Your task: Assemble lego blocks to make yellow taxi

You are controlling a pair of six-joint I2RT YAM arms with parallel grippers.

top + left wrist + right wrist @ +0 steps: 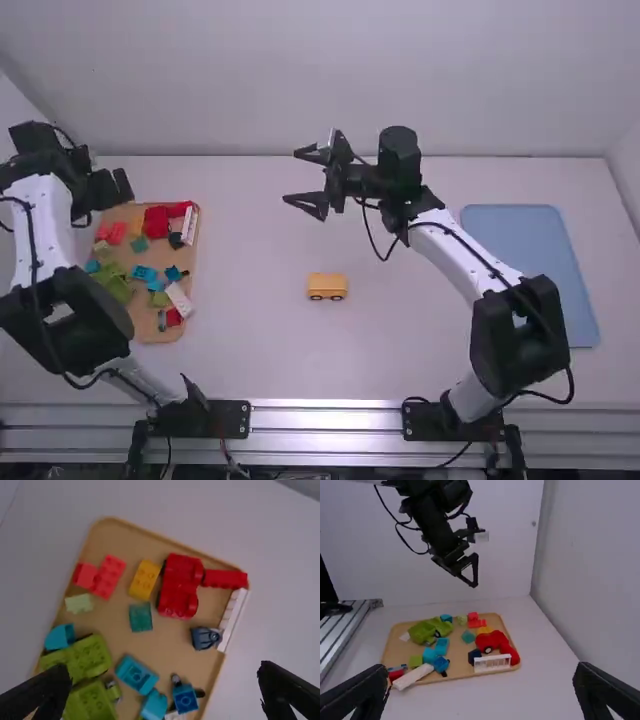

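Right now, the left gripper (112,188) hangs by the tray's (146,322) far end and the right gripper (303,179) points left above the table (240,310), both spread wide. Mid-table sits a low, yellow-orange wheeled base (327,285), apart from both.

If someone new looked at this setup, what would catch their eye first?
Probably the tray of bright blocks at the table's left, where a red car stands out beside a yellow block. Then the yellow car base, alone near the middle of the table. The right gripper hangs open beyond it.
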